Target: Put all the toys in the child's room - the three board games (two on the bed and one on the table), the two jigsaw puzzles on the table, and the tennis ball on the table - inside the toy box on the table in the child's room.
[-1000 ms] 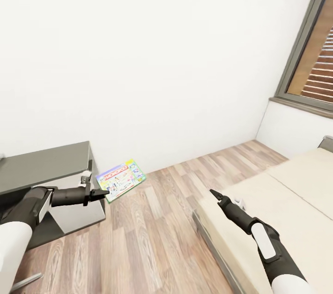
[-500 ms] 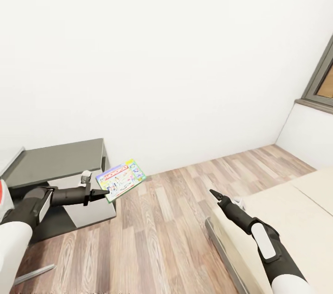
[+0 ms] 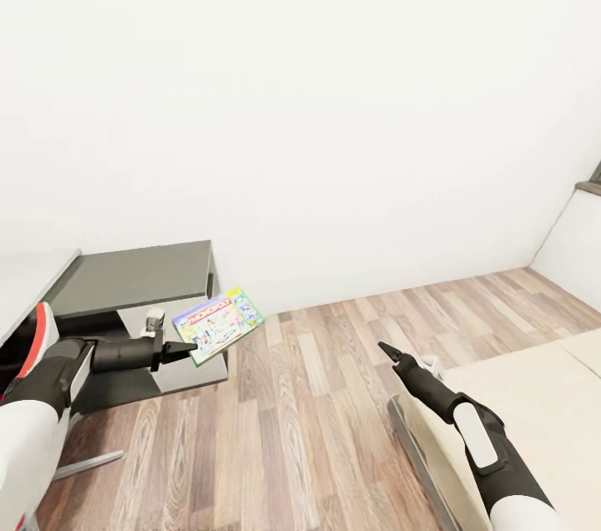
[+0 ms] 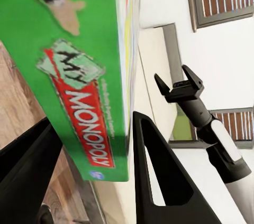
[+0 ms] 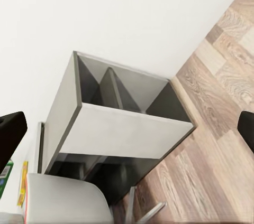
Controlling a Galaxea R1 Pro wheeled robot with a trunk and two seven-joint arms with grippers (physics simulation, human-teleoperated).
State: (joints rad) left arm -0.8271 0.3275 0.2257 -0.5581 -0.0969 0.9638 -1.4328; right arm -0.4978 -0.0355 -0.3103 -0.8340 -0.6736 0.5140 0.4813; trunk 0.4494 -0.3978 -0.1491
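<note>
I carry one board game [image 3: 218, 326], a Monopoly box, in the left gripper [image 3: 185, 348], whose fingers are clamped across the box's edge; the box hangs in the air beside the dark grey side unit [image 3: 133, 277], above the wood floor [image 3: 334, 397]. The right gripper [image 3: 387, 351] hovers empty near the corner of the bed [image 3: 517, 397], its fingers apart.

The step in hand, as I judge it, is transport toward the table [image 3: 33, 285], whose pale top shows at the head view's left edge. To do it well I should turn the base gently and keep the box tilted away from the side unit, since the grip holds only one edge and a knock could lever it loose.

The left wrist view shows the green underside of the board game [image 4: 69, 71] seated between the dark fingers [image 4: 159, 182], and the right gripper [image 4: 180, 84] open beyond it. The right wrist view shows the side unit's [image 5: 121, 123] open compartments and a chair back [image 5: 63, 203].
</note>
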